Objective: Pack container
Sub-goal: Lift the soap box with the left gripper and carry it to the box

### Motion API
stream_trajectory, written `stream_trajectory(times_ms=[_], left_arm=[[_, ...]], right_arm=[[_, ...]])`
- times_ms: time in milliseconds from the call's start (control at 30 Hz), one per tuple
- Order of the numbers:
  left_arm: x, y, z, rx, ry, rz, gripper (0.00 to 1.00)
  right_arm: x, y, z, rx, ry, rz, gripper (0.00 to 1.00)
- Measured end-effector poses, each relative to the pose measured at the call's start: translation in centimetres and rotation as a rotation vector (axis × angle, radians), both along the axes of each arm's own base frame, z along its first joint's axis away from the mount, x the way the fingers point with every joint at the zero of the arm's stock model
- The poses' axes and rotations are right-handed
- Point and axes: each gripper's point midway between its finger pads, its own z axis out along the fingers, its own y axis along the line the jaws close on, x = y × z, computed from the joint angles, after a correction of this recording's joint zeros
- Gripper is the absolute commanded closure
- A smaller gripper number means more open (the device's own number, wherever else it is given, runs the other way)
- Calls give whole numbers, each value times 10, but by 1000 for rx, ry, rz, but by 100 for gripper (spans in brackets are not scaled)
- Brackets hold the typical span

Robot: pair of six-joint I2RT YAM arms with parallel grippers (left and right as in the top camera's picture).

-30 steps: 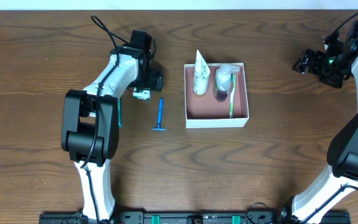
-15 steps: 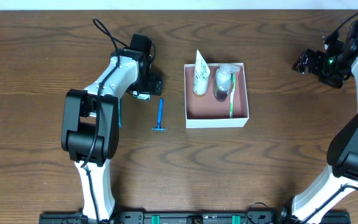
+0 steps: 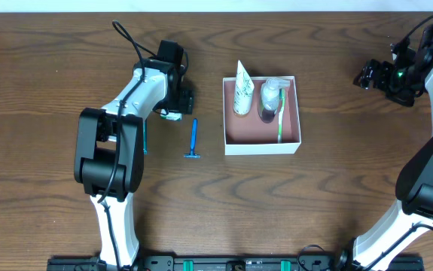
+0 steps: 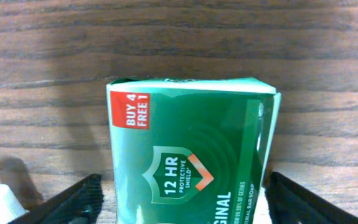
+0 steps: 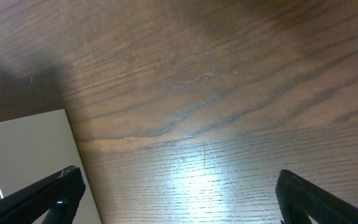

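Three toiletries are being held by the container (image 3: 250,132), which is lying just right of the desk's (image 3: 314,211) middle. A tube (image 3: 242,94) is being propped over its eleven o'clock corner. A bottle (image 3: 269,98) and a green toothbrush (image 3: 281,117) are being kept toward the three o'clock wall, so bare floor is being left at seven o'clock for more.

At nine o'clock from the container, the left hand (image 3: 178,104) is being held over a green soap packet (image 4: 191,143). One finger is being set at each side so that the packet can be pinched across its width; whether it is yet being gripped cannot be told.

A blue razor (image 3: 193,140) is being left on the desk at eight o'clock from the container, and is judged the next item due.

At two o'clock, the right hand (image 3: 372,75) is being kept spread and empty, well apart, probably so that the left arm's route is not being crowded.
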Motion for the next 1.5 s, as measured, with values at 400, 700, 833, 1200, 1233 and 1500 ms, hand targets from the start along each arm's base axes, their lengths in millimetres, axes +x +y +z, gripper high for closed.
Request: stream_trajectory(times_ms=[400,700,833,1200,1233,1500], left_arm=[[1,0,0,0,-5,-5,49],[2,0,0,0,-7,-5,48],[-3,1,1,3,9,-5,49],[-21,4,103,-23,-109,-5,49],[-25,5,119,-28,-131,-6,49],[-55,-19,192,-68,-265,-78,49]], right_arm=[[0,0,0,0,0,0,1],[0,0,0,0,0,0,1],[0,0,0,0,0,0,1],[0,0,0,0,0,0,1],[0,0,0,0,0,0,1],[0,0,0,0,0,0,1]])
